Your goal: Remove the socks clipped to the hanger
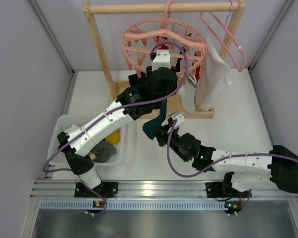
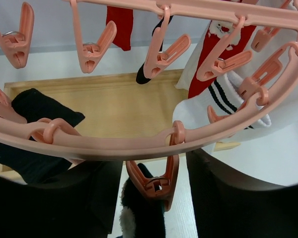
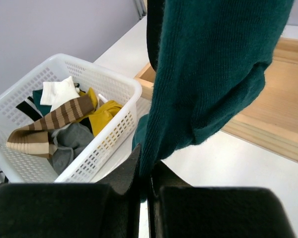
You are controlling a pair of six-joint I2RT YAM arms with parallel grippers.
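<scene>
Seeing right claw (image 3: 145, 183) clenched on the dark teal sock (image 3: 208, 74) at 6 o'clock below the hanger (image 2: 114, 146), left claw (image 2: 154, 191) parted (no grip) astride a clip (image 2: 151, 178) holding the teal sock (image 2: 139, 218), with striped white sock (image 2: 228, 106) and red sock (image 2: 198, 82) clipped at 4 o'clock in top view.

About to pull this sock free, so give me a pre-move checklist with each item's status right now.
1. Right jaws shut on the teal sock: ok.
2. Left jaws either side of the clip: ok.
3. Clip squeezed open: not ok, gaps show on both sides of it.
4. Sock off the hanger: not ok.
5. Basket has room: ok.
</scene>
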